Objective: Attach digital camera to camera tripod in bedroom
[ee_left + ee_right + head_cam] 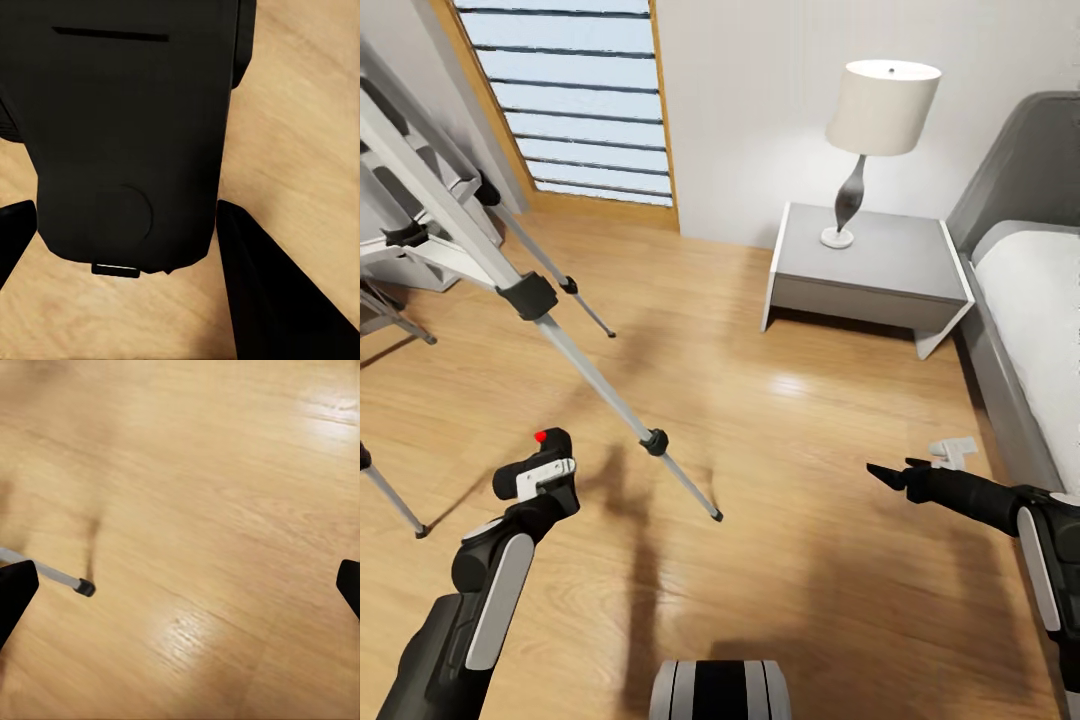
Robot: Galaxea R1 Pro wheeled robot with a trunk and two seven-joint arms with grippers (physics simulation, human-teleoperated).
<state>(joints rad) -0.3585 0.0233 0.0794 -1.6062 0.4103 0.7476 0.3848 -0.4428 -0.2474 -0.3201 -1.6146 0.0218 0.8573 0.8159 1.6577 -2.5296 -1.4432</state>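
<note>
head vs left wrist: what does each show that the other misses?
Head view: camera tripod, grey nightstand with white lamp, bed, right claw, and the digital camera's red button. Left wrist view: the digital camera's flat black face, close up between the left claw's fingers. Both: camera held in the left claw, wood floor.

Head view high, facing floor [810, 450]; wrist views close; right shares camera tripod [52, 574] foot.

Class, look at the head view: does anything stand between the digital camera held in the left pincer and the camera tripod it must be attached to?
Nothing visible does. The left pincer holds the digital camera over bare wood floor, and the camera tripod rises just beyond it, with open space between. The tripod's head is cut off at the picture's edge, so the mounting spot cannot be checked.
</note>
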